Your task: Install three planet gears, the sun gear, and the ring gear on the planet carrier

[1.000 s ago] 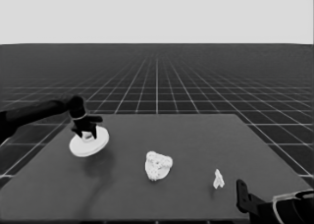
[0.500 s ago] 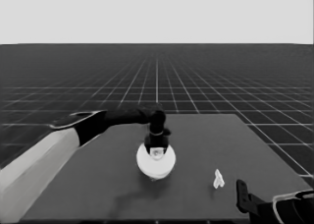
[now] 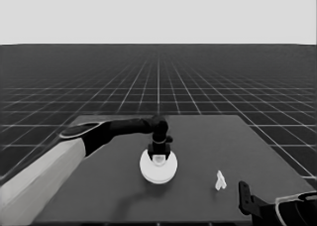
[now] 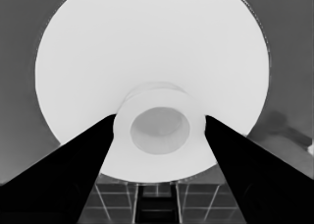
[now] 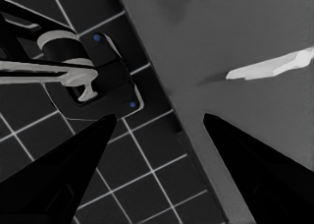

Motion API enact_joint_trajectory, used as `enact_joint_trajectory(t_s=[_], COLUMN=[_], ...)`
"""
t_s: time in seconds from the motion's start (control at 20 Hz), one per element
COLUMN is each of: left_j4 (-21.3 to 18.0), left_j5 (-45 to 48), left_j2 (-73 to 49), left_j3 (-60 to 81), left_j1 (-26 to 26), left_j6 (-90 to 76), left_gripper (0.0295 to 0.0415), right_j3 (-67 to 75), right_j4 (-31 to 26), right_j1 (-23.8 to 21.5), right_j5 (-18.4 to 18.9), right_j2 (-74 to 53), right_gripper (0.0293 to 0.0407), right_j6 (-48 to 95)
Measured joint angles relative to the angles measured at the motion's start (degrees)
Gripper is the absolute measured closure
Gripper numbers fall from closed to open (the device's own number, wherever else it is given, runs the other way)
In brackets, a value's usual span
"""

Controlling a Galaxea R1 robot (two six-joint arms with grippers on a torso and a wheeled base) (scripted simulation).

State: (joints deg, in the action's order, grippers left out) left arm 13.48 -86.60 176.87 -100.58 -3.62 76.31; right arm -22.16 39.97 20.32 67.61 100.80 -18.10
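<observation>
The larger round part, the ring gear, is a white disc at the middle of the table. My left gripper comes down on it from above, shut on the raised hub at its centre. In the left wrist view the left gripper has one black finger on each side of that hub, and the larger round part fills the picture. The planet carrier and the planet gears are hidden beneath it. My right gripper waits open at the table's near right corner.
A thin white piece stands near the right front of the table, close to the parked right gripper; the same thin white piece shows in the right wrist view. Dark machinery with blue lights sits past the table's edge.
The left arm has carried the larger round part from the table's left end to the middle. The gears that showed there one second ago are now covered. The right arm has not moved.
</observation>
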Motion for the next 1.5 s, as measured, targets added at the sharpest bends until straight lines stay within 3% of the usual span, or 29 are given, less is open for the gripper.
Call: enact_joint_trajectory(t_s=[1.5], left_j4=[0.0], left_j5=[0.0], left_j2=[-0.1], left_j3=[-0.2], left_j1=[-1.0], left_j6=[-13.3], left_gripper=[0.0360], right_j3=[0.0], right_j4=[0.0], right_j1=[0.0], right_j5=[0.0], right_j2=[0.0], right_gripper=[0.0315], right_j6=[0.0])
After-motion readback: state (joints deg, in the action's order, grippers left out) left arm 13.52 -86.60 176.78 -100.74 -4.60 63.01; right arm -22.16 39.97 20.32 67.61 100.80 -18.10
